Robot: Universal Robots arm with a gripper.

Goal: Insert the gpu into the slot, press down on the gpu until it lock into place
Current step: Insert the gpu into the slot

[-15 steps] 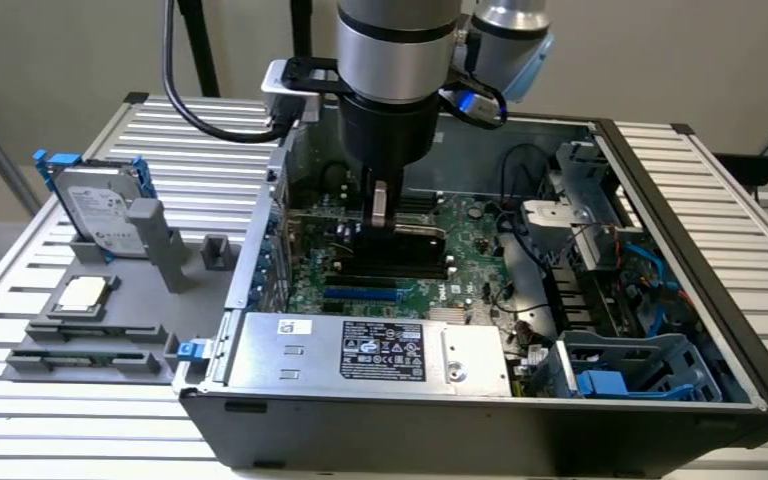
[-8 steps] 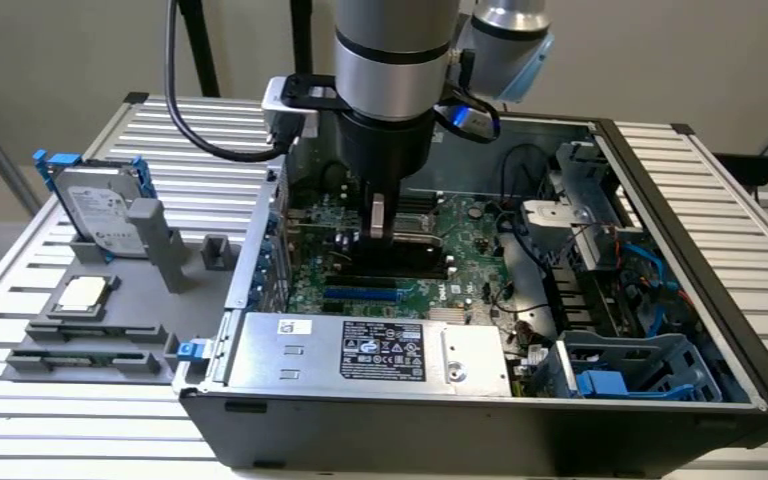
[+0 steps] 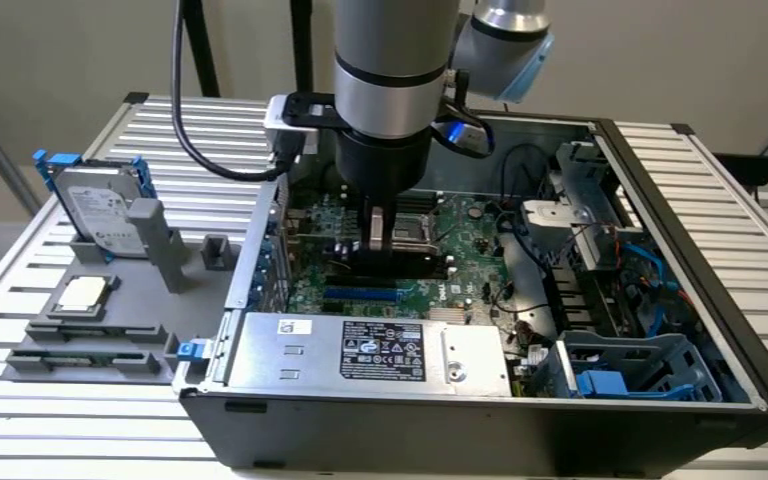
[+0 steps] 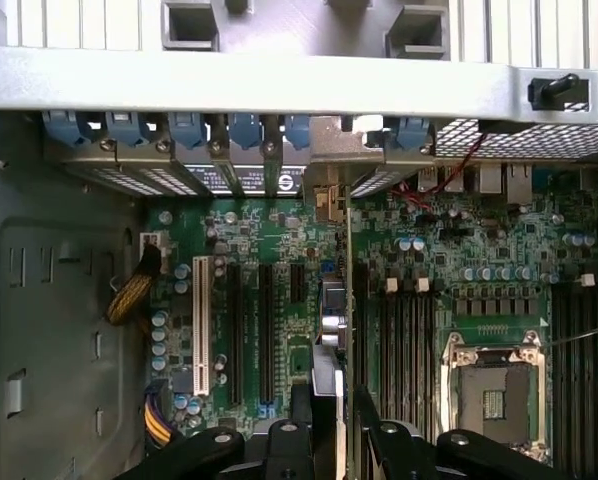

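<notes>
Insertion step in hand. Gripper (image 3: 387, 245) fingers clamp the gpu (image 3: 411, 265), held upright on edge just above the slot (image 3: 357, 296) inside the case (image 3: 491, 430). Seating judged incomplete: it calls for edge-to-slot alignment and straight downward pressure.

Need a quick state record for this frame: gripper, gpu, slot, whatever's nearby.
gripper: down inside the open case, shut on the gpu
gpu: held on edge over the motherboard, bracket at the rear openings
slot: blue strip showing just below the card in the exterior view
seated: cannot tell
nearby: power supply at the case front; hard drive on a stand outside, exterior view's left
</notes>
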